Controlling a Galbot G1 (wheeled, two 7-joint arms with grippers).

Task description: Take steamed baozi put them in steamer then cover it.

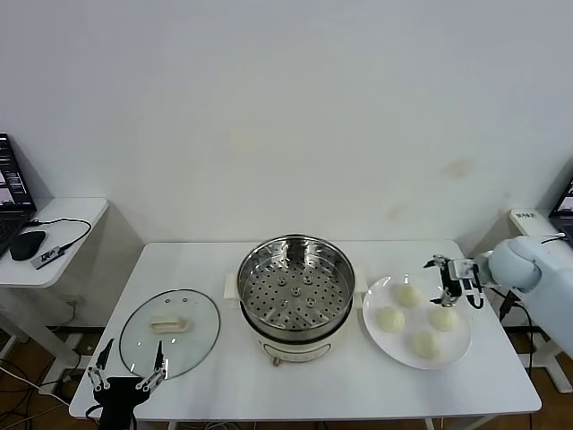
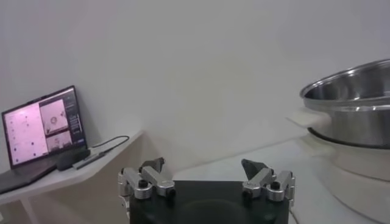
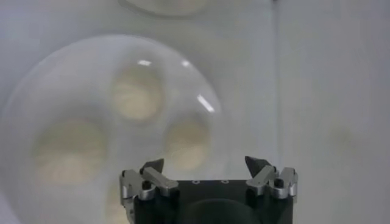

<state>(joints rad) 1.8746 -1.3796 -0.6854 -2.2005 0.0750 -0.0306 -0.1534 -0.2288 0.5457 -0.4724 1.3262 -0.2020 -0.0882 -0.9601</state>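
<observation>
The steamer (image 1: pixel 253 269) stands at the table's middle, uncovered, with its perforated tray (image 1: pixel 295 296) bare. The cover (image 1: pixel 170 333) lies flat on the table to its left. Four baozi (image 1: pixel 408 295), (image 1: pixel 390 319), (image 1: pixel 443 318), (image 1: pixel 424 345) sit on a white plate (image 1: pixel 458 345) to its right. My right gripper (image 1: pixel 452 282) is open and empty above the plate's far right part, over the right baozi. In the right wrist view the gripper (image 3: pixel 206 165) hangs over the baozi (image 3: pixel 187 143). My left gripper (image 1: pixel 128 372) is open and empty by the cover's near edge. The left wrist view (image 2: pixel 207 165) shows the steamer (image 2: pixel 353 103) beyond it.
A low side table (image 1: pixel 63 242) at the far left holds a laptop (image 2: pixel 42 125), a black mouse (image 1: pixel 27 244) and a cable. A white side table stands past the table's right end. The table's front edge runs close below the cover and plate.
</observation>
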